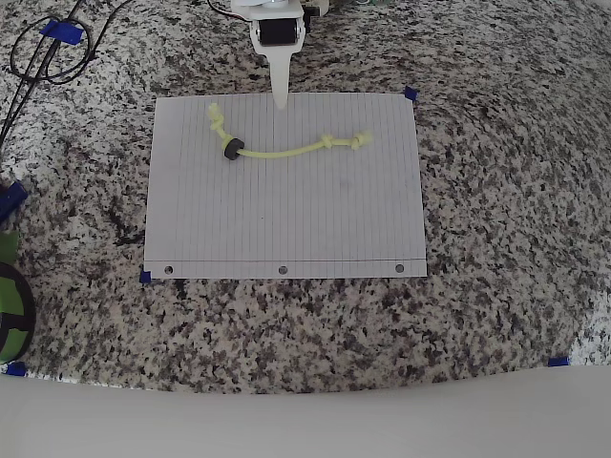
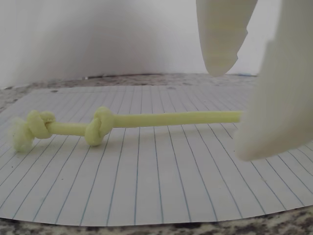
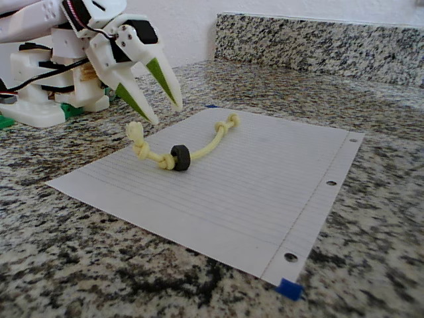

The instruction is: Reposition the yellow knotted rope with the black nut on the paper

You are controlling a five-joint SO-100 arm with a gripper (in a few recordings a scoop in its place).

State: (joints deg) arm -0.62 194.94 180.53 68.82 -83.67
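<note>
Approaching is the step in hand: the hand hovers parted and empty above the paper, near its far edge. The yellow knotted rope lies there, black nut threaded. Next move: descend and close around the cord.

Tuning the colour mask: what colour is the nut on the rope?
Black nut, clearest in the fixed view.

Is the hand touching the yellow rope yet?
Apart. The fixed view shows the open hand above the paper's far edge, bare paper between its fingertips and the yellow rope.
</note>
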